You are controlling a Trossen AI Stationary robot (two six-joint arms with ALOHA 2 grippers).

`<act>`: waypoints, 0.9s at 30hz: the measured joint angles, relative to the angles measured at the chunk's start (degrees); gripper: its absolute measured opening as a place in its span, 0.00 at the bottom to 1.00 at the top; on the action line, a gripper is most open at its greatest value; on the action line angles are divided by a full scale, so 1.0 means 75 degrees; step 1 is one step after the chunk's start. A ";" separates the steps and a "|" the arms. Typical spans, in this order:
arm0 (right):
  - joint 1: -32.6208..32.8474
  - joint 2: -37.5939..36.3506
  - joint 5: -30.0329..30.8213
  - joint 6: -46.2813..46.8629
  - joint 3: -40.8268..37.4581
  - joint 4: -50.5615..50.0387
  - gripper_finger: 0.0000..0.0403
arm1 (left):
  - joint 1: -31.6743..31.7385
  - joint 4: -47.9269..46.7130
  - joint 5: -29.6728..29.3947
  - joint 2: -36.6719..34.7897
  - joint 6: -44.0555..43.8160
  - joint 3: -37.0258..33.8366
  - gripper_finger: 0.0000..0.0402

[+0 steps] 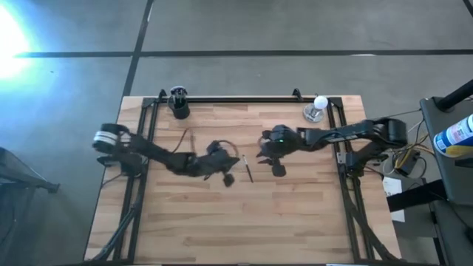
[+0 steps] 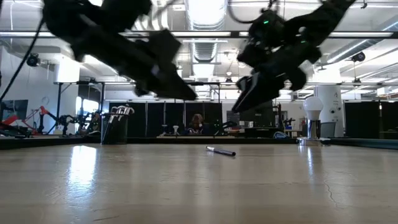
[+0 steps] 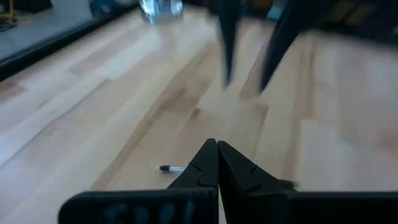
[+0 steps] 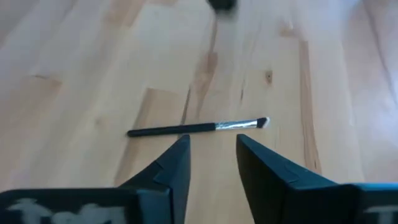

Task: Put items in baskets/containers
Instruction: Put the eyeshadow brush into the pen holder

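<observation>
One brush [image 4: 199, 127] lying flat near table [image 1: 295, 222] centre, long axis crosswise just ahead of open, empty right gripper [image 4: 211, 152]. Left gripper [image 3: 217, 158] shut, empty, also close. Cup [image 1: 178, 104] at far left corner.

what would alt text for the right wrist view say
A thin dark-handled brush with a silver collar and pale tip lies flat on the light wooden table, just beyond the right gripper, whose two dark fingers stand apart with nothing between them.
</observation>
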 joint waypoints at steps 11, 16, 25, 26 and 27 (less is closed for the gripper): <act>-0.0067 0.2658 0.1380 0.3288 0.2710 -0.1773 0.41 | -0.1063 0.1373 -0.2108 -0.1284 -0.2512 -0.2629 0.00; -0.0024 0.3421 0.1496 0.4436 0.3522 -0.2070 0.39 | -0.1039 0.1586 -0.2333 -0.1274 -0.2566 -0.2835 0.00; 0.0136 0.4385 0.2286 0.5180 0.4760 -0.3328 0.29 | -0.1042 0.1564 -0.2333 -0.1250 -0.2675 -0.2846 0.00; 0.0189 0.4434 0.2487 0.5185 0.4872 -0.3488 0.27 | -0.1042 0.1545 -0.2304 -0.1250 -0.2690 -0.2846 0.00; 0.0227 0.4467 0.2623 0.5190 0.4951 -0.3607 0.25 | -0.1042 0.1539 -0.2298 -0.1250 -0.2717 -0.2849 0.00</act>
